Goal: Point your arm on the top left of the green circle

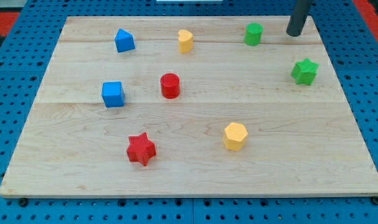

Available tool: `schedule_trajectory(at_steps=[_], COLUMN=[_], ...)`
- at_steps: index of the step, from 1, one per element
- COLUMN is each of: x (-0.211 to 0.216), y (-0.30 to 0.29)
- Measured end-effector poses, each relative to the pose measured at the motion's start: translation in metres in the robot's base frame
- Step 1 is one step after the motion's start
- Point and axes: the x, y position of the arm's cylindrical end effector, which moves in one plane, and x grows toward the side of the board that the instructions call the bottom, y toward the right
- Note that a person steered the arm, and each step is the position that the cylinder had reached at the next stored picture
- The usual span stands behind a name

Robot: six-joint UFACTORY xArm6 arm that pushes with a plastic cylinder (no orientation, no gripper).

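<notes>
The green cylinder [253,33] is standing upright, long axis vertical, near the desk's [195,174] top edge toward the top-right corner; my tip [294,33] is resting just right of it; no jaws are showing

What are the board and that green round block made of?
The board looks like pale unfinished wood: grain lines and plank seams show. The green circle looks like matte plastic, uniformly coloured with faint ridges, perhaps 3D-printed. My tip stands to its right in the view.

I get one camera only, looking down at a slant across the whole surface [195,168]. It sits past the view's bottom edge, fairly near.
</notes>
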Motion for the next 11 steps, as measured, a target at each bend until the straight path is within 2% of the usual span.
schedule_trajectory(at_steps=[2, 5, 6, 7, 8, 9, 11], x=[0.0, -0.005, -0.032, -0.057, -0.06, -0.06, -0.039], y=[-0.04, -0.017, -0.015, -0.033, -0.059, -0.095, -0.111])
